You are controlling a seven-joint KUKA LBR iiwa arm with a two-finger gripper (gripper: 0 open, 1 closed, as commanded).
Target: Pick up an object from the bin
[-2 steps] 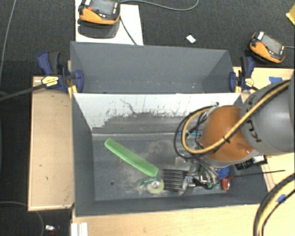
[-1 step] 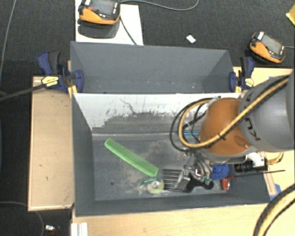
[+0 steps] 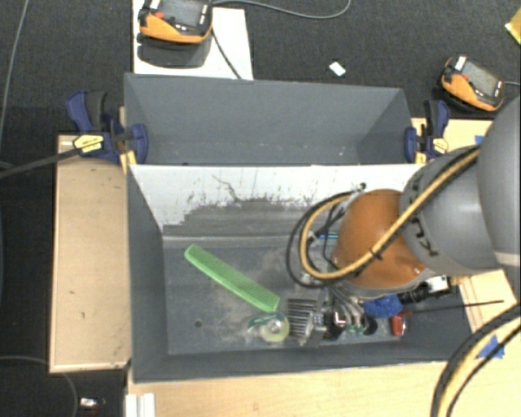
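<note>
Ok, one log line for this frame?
gripper: low at bin front | nearest: black ribbed piece, round clear thing, green comb, blue piece | held: cannot tell

A long green comb lies slanted, a small blue thing and a small red thing lie close together further right, one orange-and-black device rests at the top and a second orange-and-black device near the right edge.

Bright green comb, pale green round piece, blue object, orange wrist cover, grey bin with pale scuffed streaks
</note>
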